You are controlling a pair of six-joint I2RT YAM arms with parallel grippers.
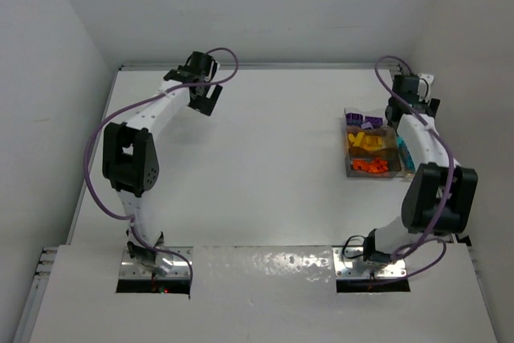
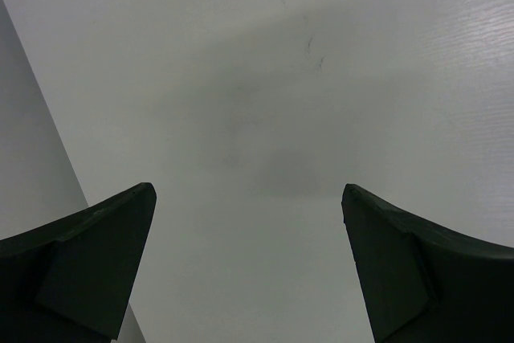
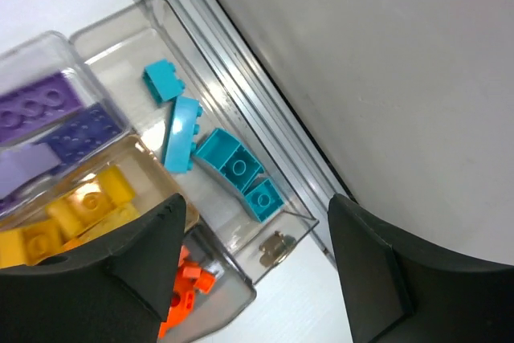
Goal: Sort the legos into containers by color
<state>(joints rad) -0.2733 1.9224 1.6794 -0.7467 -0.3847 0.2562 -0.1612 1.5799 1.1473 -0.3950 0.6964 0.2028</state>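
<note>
Top external: left gripper (image 1: 203, 97) sits far-left over the bare table (image 1: 265, 166), well apart from the containers (image 1: 373, 176) at far right. Right gripper (image 1: 408, 112) hangs at their far edge, jaws unreadable here, arm hiding most of the teal bin.
Left wrist: left gripper (image 2: 249, 263) spread wide, nothing between the jaws, only tabletop.
Right wrist: right gripper (image 3: 257, 271) jaws apart, holding nothing. Below it are teal legos (image 3: 233, 162) in the long bin, with purple legos (image 3: 48, 102), yellow legos (image 3: 88, 198) and orange legos (image 3: 189, 279) in separate compartments, partly cut off by the fingers.
</note>
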